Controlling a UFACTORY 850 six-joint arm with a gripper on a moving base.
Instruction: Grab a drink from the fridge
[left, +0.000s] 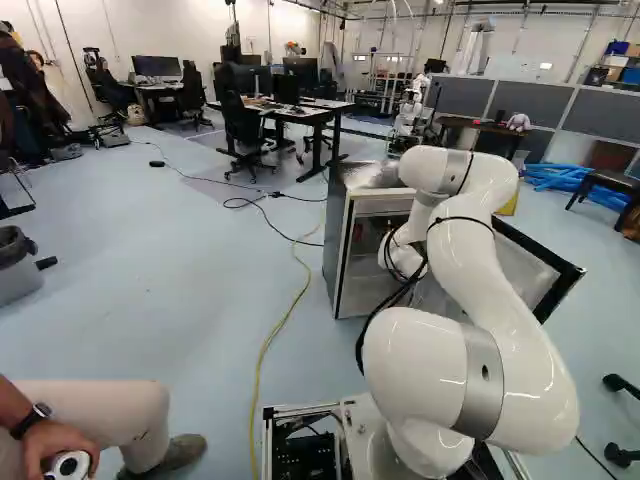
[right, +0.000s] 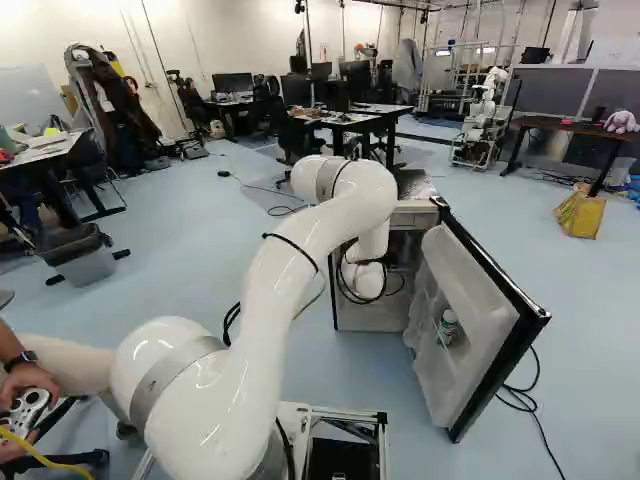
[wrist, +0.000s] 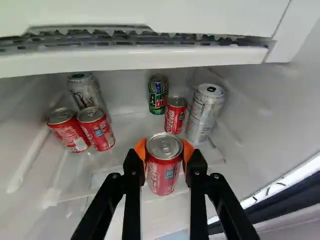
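Pale blue floor (left: 150, 260) spreads through a workroom, with desks (left: 310, 107) and chairs toward the far wall and another robot (right: 485, 120) beyond the fridge (left: 341, 240). Its door (right: 458, 268) stands open, a bottle (right: 447, 328) in the rack on the inner face. A yellow cable (left: 263, 365) runs along the floor, apart from the fridge's side.

The white arm (right: 250, 325) reaches through the fridge's front opening. Inside, the gripper (wrist: 164, 150) is closed on a red can (wrist: 162, 175), which stands upright between both orange pads; whether its base touches the fridge's bottom cannot be told.

Beyond it, a green can (wrist: 158, 95) stands near the back wall, with a small red can (wrist: 175, 116) just in front and a tall pale can (wrist: 204, 114) beside that, toward the back corner on the door's hinge side. Near the opposite side wall, two more red cans (wrist: 97, 131) sit close together, a silver can (wrist: 85, 91) behind them. Above hangs a white compartment (wrist: 135, 54) with frost along its slot.
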